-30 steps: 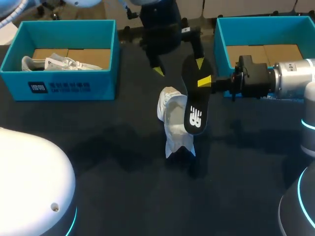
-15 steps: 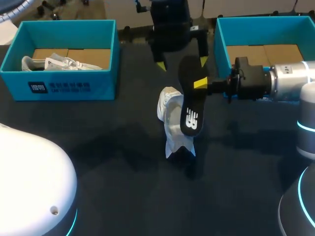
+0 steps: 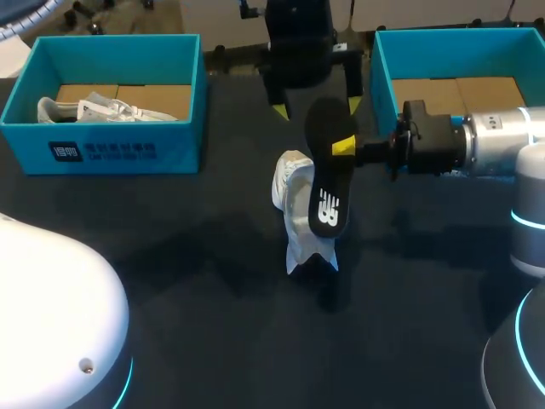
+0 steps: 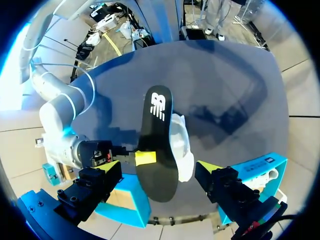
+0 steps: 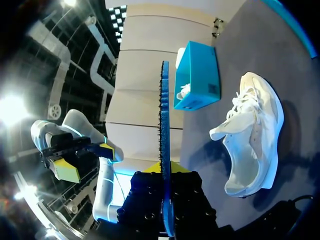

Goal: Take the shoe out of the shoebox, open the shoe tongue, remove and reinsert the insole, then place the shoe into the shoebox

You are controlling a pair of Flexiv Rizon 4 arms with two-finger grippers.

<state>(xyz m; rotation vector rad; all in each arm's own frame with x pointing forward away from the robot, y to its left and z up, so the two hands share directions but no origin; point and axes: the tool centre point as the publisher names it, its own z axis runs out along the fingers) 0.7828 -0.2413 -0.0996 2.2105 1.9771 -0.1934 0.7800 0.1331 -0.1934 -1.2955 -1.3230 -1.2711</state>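
The right gripper (image 3: pixel 341 146) comes in from the right and is clamped on the black insole (image 3: pixel 328 175), one yellow tip on the face that shows, about a third of the way along from its far end. In the right wrist view the insole (image 5: pixel 164 110) is edge-on between the fingers of that gripper (image 5: pixel 166 172), pinched from both sides. It hangs in the air nearly flat, its near end in front of the white shoe (image 3: pixel 292 204). The shoe lies on the dark table (image 3: pixel 213 324) between the two teal boxes. It is outside both, with its mouth turned towards the insole.

Compared with a second ago, the right arm has carried the insole a little to the left, so it covers more of the shoe. The shoe itself has not moved.

The left gripper (image 3: pixel 316 107) hangs beyond the shoe at the far side of the table, its fingers spread wide and holding nothing. It has hardly moved. In its own view the left gripper (image 4: pixel 160 167) looks down on the insole (image 4: pixel 155 145) and the shoe (image 4: pixel 182 145).

The left box (image 3: pixel 102 149) holds a second white shoe (image 3: pixel 94 109). The right box (image 3: pixel 381 77) shows only its cardboard floor.
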